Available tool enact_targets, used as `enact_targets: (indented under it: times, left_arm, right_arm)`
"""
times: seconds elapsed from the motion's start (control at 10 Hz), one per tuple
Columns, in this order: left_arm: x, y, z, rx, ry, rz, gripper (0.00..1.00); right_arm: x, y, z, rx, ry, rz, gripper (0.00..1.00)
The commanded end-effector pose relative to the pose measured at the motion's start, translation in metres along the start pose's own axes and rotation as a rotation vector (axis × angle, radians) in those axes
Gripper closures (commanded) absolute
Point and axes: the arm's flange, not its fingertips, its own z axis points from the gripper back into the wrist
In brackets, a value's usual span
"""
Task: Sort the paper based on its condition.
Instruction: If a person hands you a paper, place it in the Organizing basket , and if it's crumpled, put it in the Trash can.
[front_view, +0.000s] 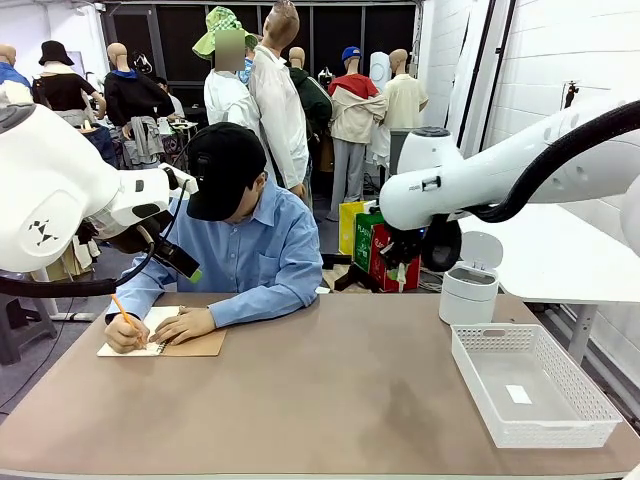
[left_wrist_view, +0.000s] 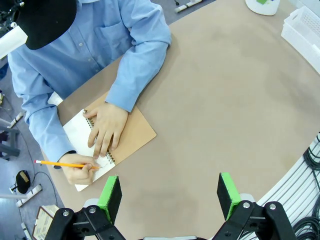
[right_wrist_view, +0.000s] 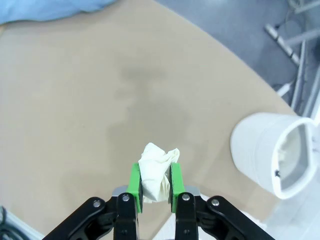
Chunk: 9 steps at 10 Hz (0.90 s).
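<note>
Pinching a crumpled white paper wad (right_wrist_view: 157, 161) shallowly, right gripper (right_wrist_view: 155, 171) could drop it short of round white bin (right_wrist_view: 260, 152).

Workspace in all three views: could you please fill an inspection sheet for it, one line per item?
Surface: brown table, faint darker shadows of the arms near the middle.
Job's things: crumpled white paper held in the right gripper; white round bin, lid open; white perforated plastic basket, a small flat white piece inside.
Clutter: spiral-bound notebook with brown cover, in which a person writes with an orange pencil.
Grippers: left gripper open and empty; right gripper shut on the paper.
Cables: black cable along the left arm.
Surroundings: white table at the right; coloured bags behind.
</note>
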Motion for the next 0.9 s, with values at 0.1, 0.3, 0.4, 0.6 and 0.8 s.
enact_targets:
  times: [0.1,0.3,0.4,0.6,0.8]
  left_arm:
    - [0.000,0.000,0.000,-0.001,-0.001,0.001,0.00]
    - [0.000,0.000,0.000,-0.001,-0.001,0.001,0.00]
    - [0.000,0.000,0.000,-0.001,-0.001,0.001,0.00]
    - [0.000,0.000,0.000,-0.001,-0.001,0.001,0.00]
    - [0.000,0.000,0.000,-0.001,-0.001,0.001,0.00]
  right_arm:
    - [-0.002,-0.010,-0.015,-0.037,0.036,-0.111,0.73]
    - [-0.004,-0.018,-0.007,-0.015,0.015,-0.088,0.73]
    - [-0.004,-0.018,-0.007,-0.015,0.015,-0.088,0.73]
    - [-0.004,-0.016,-0.011,-0.014,0.019,-0.088,0.73]
    - [0.005,-0.027,-0.010,-0.202,-0.043,-0.356,0.73]
